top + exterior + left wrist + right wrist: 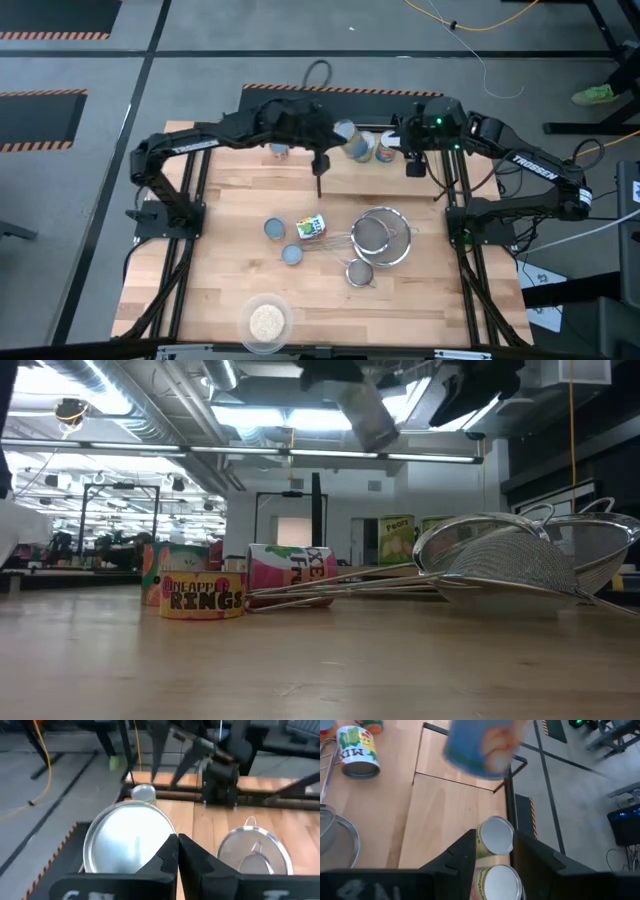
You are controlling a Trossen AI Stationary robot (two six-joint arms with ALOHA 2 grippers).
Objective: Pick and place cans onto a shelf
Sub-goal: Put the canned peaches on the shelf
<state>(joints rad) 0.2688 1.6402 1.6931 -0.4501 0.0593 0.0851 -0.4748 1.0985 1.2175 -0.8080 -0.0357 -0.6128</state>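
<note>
My left gripper point(328, 135) is shut on a blue-labelled can point(352, 142), held tilted in the air over the shelf point(360, 178); the low view shows the can point(366, 415) high above the table. My right gripper point(494, 836) hangs open above two cans point(495, 837) standing on their bases on the shelf point(455, 805), touching nothing. A further can point(280, 150) stands to the left of the shelf. On the table, two short cans point(274, 228) point(292, 254) stand, and a green-red-white can point(311, 227) lies on its side. My left gripper meets the can at the rim of its silver top point(167, 832), at the edge nearest the fingers point(165, 857). The fingers themselves hide the place of contact. The can is lifted clear of the shelf and tilted, its top point(127, 840) facing back toward the wrist.
Two large wire strainers point(382, 235) and a small one point(360, 271) lie right of the table cans. A clear dish of grains point(266, 320) sits near the front edge. Thin black rails point(417, 757) edge the shelf. Bare wood lies at the table's left.
</note>
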